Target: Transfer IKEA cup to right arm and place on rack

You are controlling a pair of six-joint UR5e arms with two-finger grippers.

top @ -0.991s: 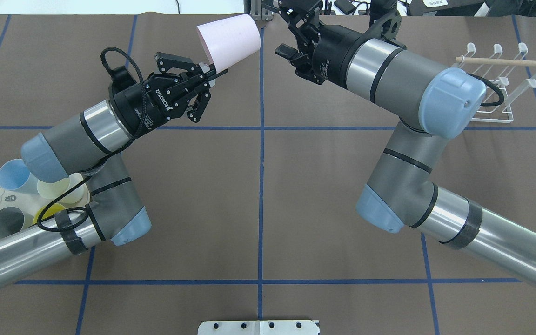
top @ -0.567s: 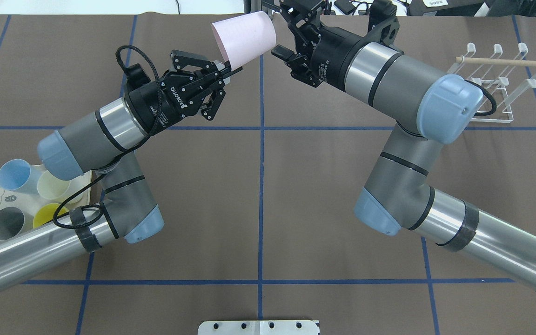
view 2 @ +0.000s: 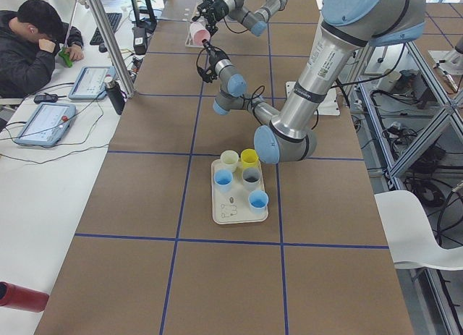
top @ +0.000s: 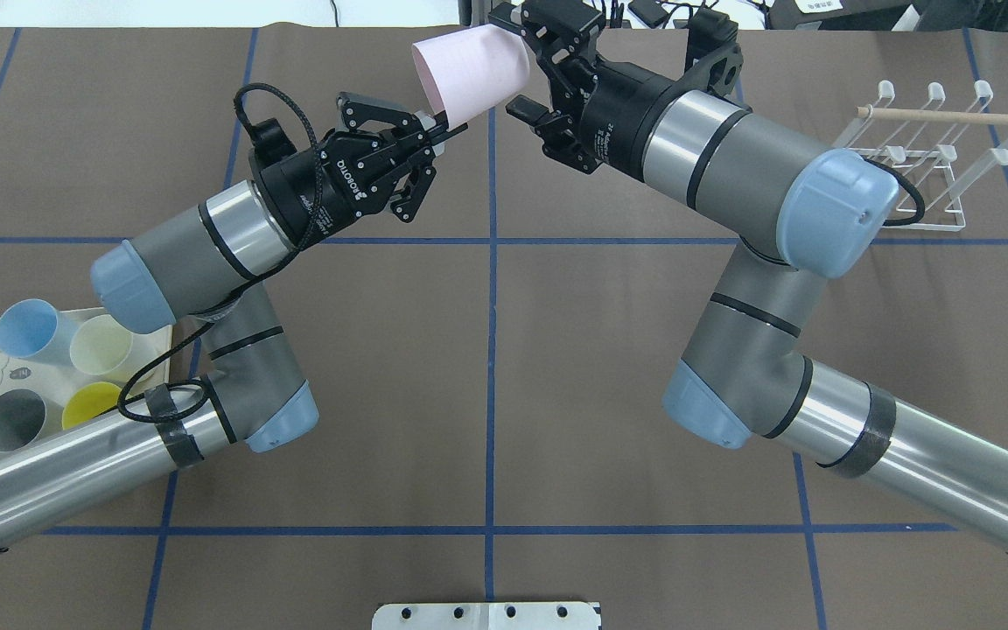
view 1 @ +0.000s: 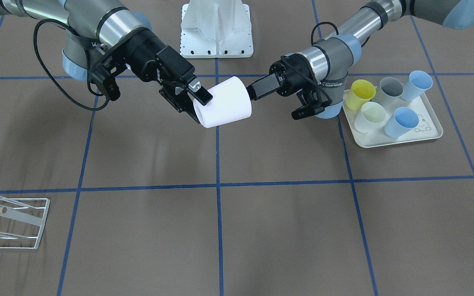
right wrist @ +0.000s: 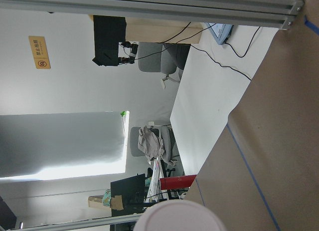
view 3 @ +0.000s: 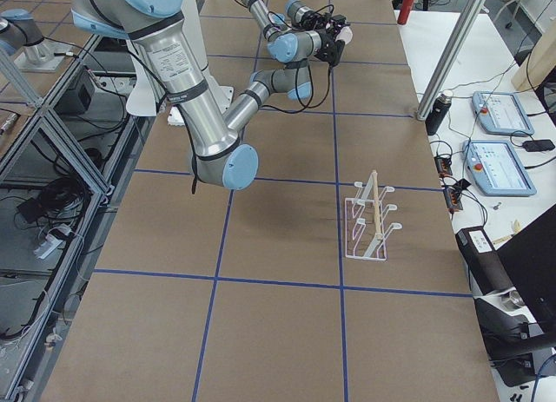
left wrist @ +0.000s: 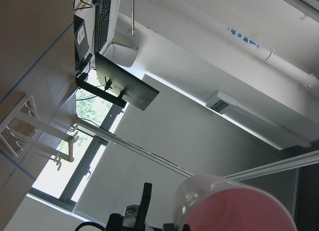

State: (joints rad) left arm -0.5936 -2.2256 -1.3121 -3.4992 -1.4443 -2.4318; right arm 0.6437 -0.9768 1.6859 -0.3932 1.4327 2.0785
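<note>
Both arms reach inward above the table [top: 486, 376]; left gripper [top: 439, 133] clamped on one end of the pink cup [top: 469, 66], held aloft on its side; right gripper [top: 523, 70] spread, flanking the opposite end; contact there unclear.

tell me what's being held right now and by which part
The left gripper pinches the pink cup by its rim, at the wider mouth end. The right gripper is open around the base end, not gripping yet.
</note>
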